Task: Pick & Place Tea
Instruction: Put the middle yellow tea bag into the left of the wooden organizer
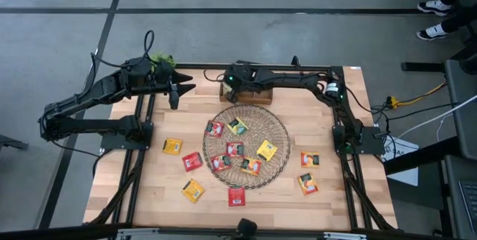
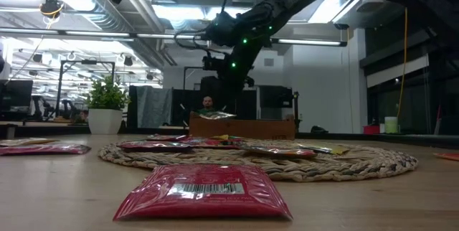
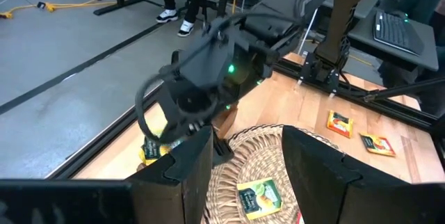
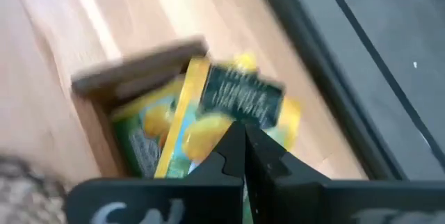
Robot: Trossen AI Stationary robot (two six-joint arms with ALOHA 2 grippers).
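Several red, yellow and orange tea sachets lie flat on the round wicker mat (image 1: 279, 132) and on the wood around it; a red one (image 2: 204, 191) lies nearest the front edge. A small wooden box (image 1: 253, 93) stands at the far edge behind the mat. My right gripper (image 4: 242, 137) is over the box's left end, shut on a yellow tea sachet (image 4: 208, 106). Another sachet (image 4: 142, 130) lies inside the box. My left gripper (image 1: 182, 89) hangs open above the table's far left, holding nothing. My right gripper pinches the yellow sachet between its two shut fingertips at one edge (image 4: 224, 121), below its dark green label. The fingers slant down from the table's right side. The sachet is held nearly flat over the open box; whether it touches the box I cannot tell.
A potted plant (image 1: 162, 61) stands at the far left corner behind my left arm. Loose sachets lie left of the mat (image 1: 173, 146), near the front (image 1: 236, 196) and to the right (image 1: 310, 159). Black frame rails run along both table sides.
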